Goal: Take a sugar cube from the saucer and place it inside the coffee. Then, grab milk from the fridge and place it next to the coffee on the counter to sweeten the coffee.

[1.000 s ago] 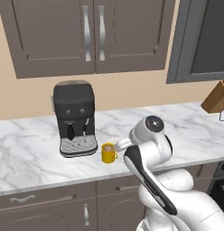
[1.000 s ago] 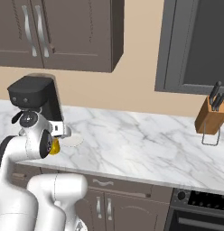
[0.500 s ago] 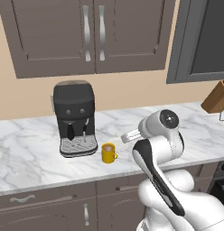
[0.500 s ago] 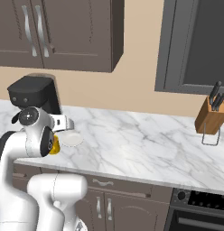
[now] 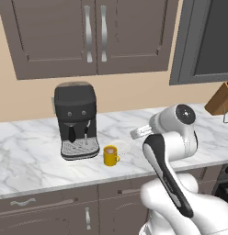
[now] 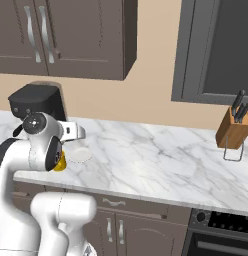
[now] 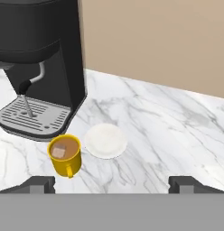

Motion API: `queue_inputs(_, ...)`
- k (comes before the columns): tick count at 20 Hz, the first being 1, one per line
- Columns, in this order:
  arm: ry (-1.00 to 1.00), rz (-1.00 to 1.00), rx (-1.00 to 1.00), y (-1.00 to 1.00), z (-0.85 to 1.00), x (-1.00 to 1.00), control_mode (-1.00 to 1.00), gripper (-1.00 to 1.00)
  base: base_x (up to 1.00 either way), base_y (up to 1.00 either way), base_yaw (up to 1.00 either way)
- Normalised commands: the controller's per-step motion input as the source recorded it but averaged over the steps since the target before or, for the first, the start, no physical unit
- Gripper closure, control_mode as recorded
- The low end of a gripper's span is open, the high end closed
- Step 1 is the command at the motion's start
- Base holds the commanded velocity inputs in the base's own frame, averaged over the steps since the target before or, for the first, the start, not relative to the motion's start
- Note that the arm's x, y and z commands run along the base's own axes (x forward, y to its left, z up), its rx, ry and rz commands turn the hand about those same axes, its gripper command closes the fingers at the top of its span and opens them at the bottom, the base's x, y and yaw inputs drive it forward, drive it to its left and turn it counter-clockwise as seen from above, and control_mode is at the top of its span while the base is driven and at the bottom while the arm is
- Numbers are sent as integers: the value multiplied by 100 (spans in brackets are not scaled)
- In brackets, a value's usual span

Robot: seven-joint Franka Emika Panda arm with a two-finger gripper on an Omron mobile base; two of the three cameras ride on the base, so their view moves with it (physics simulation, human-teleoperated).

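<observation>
The coffee, a small yellow mug (image 7: pixel 65 155), stands on the white marble counter (image 7: pixel 168 131) in front of the coffee machine, with a pale sugar cube (image 7: pixel 59 152) floating in the brown drink. Just right of it lies the white saucer (image 7: pixel 105 140), bare. My gripper (image 7: pixel 112 184) hovers above and short of both, open, with nothing between its fingers. From the base the mug (image 5: pixel 110 155) sits left of my hand (image 5: pixel 139 132); on the other side the mug (image 6: pixel 60 161) is partly behind my arm, beside the saucer (image 6: pixel 79 154). The milk and the fridge are out of view.
A black coffee machine (image 5: pixel 76 119) stands at the back of the counter, right behind the mug. Dark brown wall cabinets (image 5: pixel 88 36) hang above. A wooden knife block (image 6: pixel 232 127) stands far right, with a stove (image 6: pixel 221 225) below it.
My arm has swung up and to the right, drawing the hand back from over the mug. The saucer still shows uncovered in the right base view. Mug and saucer have not moved.
</observation>
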Motion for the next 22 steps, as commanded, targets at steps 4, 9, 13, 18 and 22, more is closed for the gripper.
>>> queue_inputs(4, 0, 0, 0, 0, 0, -2, -100, -100, 0, 0, 0)
queue_inputs(9, 0, 0, 0, 0, 0, 0, 100, -100, -86, -27, 15)
queue_inputs(13, 0, 0, 0, 0, 0, 0, 100, -100, -85, -16, 57)
queue_inputs(18, 0, 0, 0, 0, 0, 0, 100, -100, -20, 0, 98)
queue_inputs(22, 0, 0, 0, 0, 0, 0, 100, -100, -13, 0, 100)
